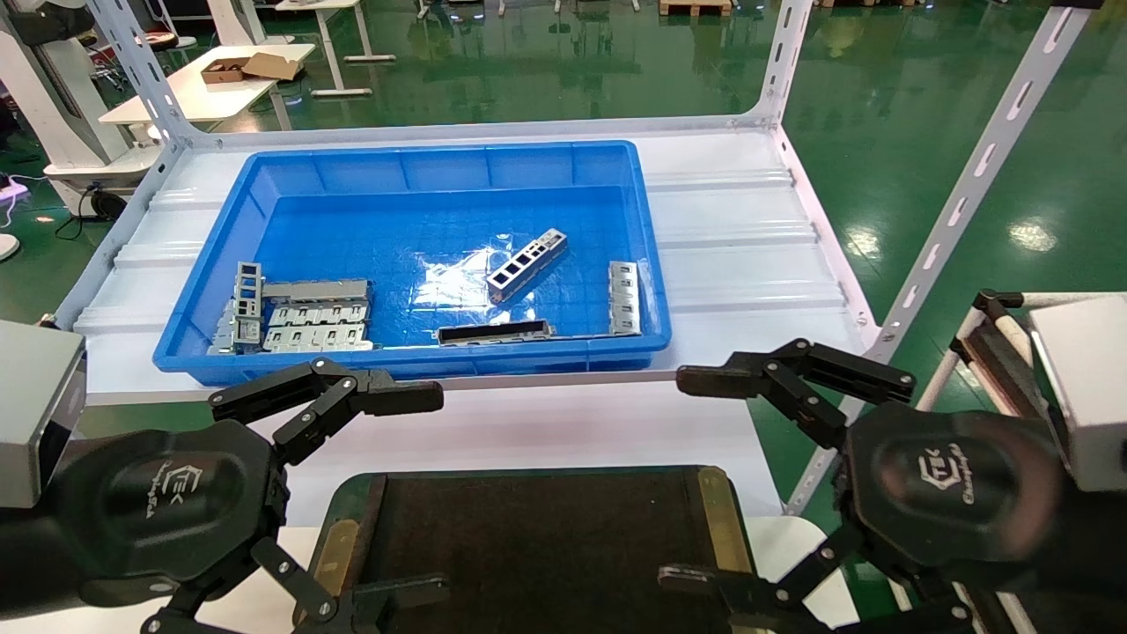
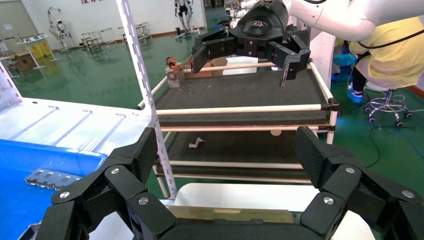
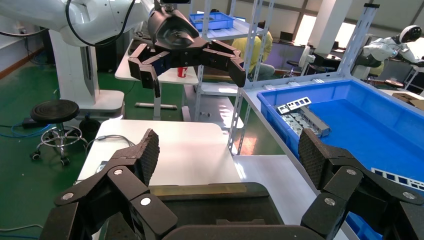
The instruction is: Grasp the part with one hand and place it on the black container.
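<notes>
Black container (image 1: 546, 537) apparently bare; part (image 1: 526, 262) in blue bin (image 1: 423, 167).

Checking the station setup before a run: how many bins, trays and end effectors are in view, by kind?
Blue bin: 1
Black container: 1
End effectors: 2 (left end effector, right end effector, both open, over the black container's sides)
Total: 4
</notes>
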